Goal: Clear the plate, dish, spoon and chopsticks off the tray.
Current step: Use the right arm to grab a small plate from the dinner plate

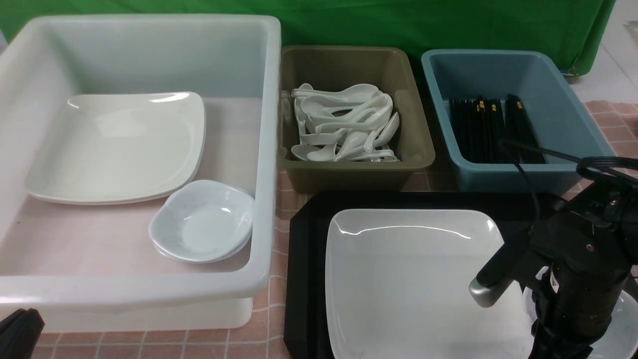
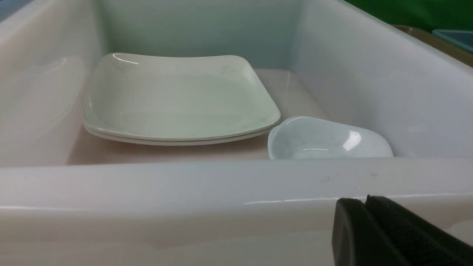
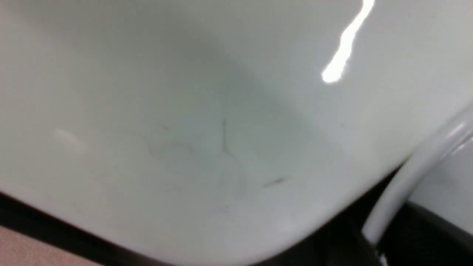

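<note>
Two stacked plates [image 1: 119, 149] and small dishes [image 1: 202, 227] lie in the white tub [image 1: 266, 149]. Before its near wall the left gripper [image 2: 364, 207] is pressed together, empty. Then come an olive tub [image 1: 416, 144] of spoons [image 1: 344, 124] and a blue tub [image 1: 573, 114] of chopsticks [image 1: 493, 129]. On the black tray [image 1: 305, 269] lies the plate [image 1: 413, 279]. The right arm [image 1: 583, 259] hides most of the dish [image 1: 627, 324] just beside it. It also hides the right gripper, so we cannot tell how its jaws stand. Pink checked cloth [image 1: 271, 319] lies below, a green curtain [image 1: 423, 22] hangs behind.
</note>
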`<state>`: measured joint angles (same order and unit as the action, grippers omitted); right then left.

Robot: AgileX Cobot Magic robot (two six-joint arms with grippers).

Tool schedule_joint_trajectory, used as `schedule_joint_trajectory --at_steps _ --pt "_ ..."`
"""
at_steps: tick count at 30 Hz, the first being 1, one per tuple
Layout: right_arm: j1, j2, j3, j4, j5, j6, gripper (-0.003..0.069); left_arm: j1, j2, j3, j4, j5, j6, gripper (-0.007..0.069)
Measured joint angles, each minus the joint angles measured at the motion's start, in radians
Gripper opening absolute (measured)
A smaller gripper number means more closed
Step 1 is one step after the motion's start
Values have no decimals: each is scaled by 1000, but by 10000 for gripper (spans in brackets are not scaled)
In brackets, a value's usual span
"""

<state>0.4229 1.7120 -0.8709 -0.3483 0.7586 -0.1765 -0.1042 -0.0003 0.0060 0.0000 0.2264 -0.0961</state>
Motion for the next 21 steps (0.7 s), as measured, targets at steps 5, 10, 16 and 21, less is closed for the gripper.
schedule_joint_trajectory --at_steps 5,10,16,21 --pt "0 -43 -6 3 38 -2 206 0 0 0 5 0 -1 21" --pt "0 -148 -70 -3 130 -3 93 0 0 0 5 0 -1 21" --pt "-1 -279 -220 86 166 -18 74 0 0 0 5 0 -1 21" --pt "12 -328 -426 430 132 -206 74 0 0 0 5 0 -1 21"
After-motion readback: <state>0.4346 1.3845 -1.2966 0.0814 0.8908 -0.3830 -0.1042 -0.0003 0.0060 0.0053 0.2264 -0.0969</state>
